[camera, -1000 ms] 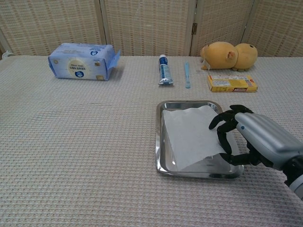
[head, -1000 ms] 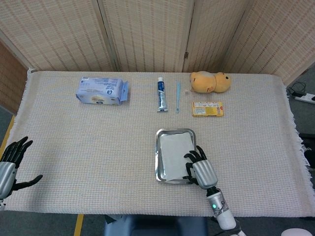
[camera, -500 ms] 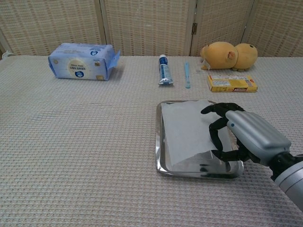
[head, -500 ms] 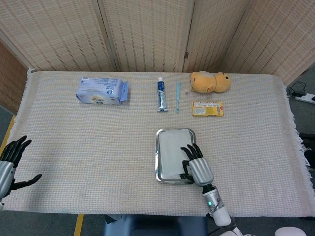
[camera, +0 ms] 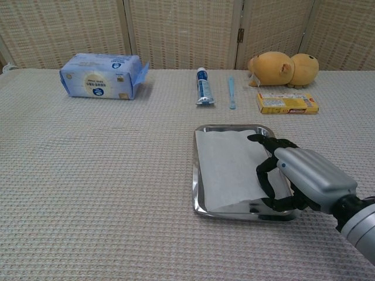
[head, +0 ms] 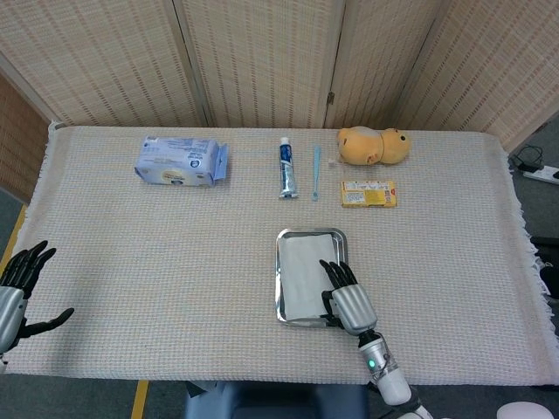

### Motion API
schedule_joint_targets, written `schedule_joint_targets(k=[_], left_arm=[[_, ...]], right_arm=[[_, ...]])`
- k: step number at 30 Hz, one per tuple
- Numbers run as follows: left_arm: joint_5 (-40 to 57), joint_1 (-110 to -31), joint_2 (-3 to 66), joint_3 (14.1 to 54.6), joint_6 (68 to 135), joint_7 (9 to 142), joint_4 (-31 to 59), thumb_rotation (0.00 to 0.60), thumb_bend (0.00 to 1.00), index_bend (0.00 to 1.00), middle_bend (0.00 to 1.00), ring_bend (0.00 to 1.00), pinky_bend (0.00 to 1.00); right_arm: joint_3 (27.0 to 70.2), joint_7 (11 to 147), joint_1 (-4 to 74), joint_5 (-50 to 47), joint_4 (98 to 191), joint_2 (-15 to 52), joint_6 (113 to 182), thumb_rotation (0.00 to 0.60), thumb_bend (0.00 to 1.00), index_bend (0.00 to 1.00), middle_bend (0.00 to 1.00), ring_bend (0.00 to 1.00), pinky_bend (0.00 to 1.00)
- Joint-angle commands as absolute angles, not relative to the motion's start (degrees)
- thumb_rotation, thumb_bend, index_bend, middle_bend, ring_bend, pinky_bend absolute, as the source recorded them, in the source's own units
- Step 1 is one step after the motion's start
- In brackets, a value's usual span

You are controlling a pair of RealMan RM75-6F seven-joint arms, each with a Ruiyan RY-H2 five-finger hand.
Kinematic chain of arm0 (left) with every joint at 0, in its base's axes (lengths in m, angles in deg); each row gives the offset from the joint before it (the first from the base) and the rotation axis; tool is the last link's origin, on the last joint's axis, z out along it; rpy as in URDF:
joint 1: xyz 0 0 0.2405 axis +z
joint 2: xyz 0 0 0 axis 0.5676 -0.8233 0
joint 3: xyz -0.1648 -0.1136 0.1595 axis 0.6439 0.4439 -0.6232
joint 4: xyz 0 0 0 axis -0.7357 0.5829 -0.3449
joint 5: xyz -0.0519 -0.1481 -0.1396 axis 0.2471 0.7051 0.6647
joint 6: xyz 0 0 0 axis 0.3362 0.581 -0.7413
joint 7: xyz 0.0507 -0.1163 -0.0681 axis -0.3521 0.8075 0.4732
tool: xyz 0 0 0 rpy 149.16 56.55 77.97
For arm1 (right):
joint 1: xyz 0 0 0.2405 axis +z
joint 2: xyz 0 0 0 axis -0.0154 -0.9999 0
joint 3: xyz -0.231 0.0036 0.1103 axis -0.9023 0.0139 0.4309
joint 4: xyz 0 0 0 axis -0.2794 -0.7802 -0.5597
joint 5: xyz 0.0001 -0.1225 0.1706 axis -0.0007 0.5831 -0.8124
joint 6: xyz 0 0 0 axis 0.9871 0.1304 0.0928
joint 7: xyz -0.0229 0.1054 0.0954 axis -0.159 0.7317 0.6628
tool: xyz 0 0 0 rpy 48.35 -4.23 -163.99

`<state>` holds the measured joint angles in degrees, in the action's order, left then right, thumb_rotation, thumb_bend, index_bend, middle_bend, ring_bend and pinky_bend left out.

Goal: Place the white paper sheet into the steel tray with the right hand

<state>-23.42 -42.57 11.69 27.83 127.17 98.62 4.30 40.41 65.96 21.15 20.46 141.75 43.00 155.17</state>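
The steel tray (head: 280, 281) (camera: 195, 186) lies near the table's front edge, right of centre. The white paper sheet (head: 303, 269) (camera: 227, 167) lies inside it, covering most of the tray floor, with its near right corner slightly raised. My right hand (head: 347, 299) (camera: 296, 177) rests over the tray's right side. Its fingers curl over the sheet's right edge and its thumb sits at the near corner, pinching the paper. My left hand (head: 21, 285) hangs off the table's left edge with fingers spread and nothing in it; the chest view does not show it.
Along the back stand a blue wipes pack (head: 181, 161) (camera: 102, 76), a toothpaste tube (head: 286, 166) (camera: 203, 86), a toothbrush (head: 315, 170) (camera: 231, 92), a yellow plush toy (head: 374, 145) (camera: 284, 69) and a yellow box (head: 368, 193) (camera: 287, 102). A woven cloth covers the table.
My right hand has shifted left and farther over the tray, carrying the sheet with it. The paper has dropped lower and lies flatter inside the tray. The left hand has stayed put.
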Motion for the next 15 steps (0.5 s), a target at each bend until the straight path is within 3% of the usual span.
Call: schedule_joint_targets(k=[1, 15], left_arm=[[-23.56, -42.51, 11.69, 27.82, 127.47, 98.77, 4.29, 0.600, 0.25, 0.04, 0.00, 0.00, 0.05], [-23.65, -42.34, 11.71, 27.81, 128.09, 99.18, 4.64, 0.600, 0.25, 0.04, 0.00, 0.00, 0.05]], right_arm=[[40.51, 65.54, 21.11, 20.20, 142.10, 42.83, 155.01, 0.600, 0.55, 0.26, 0.03, 0.02, 0.00], [41.05, 64.49, 21.45, 19.05, 144.80, 41.67, 153.55, 0.600, 0.45, 0.07, 0.00, 0.00, 0.00]])
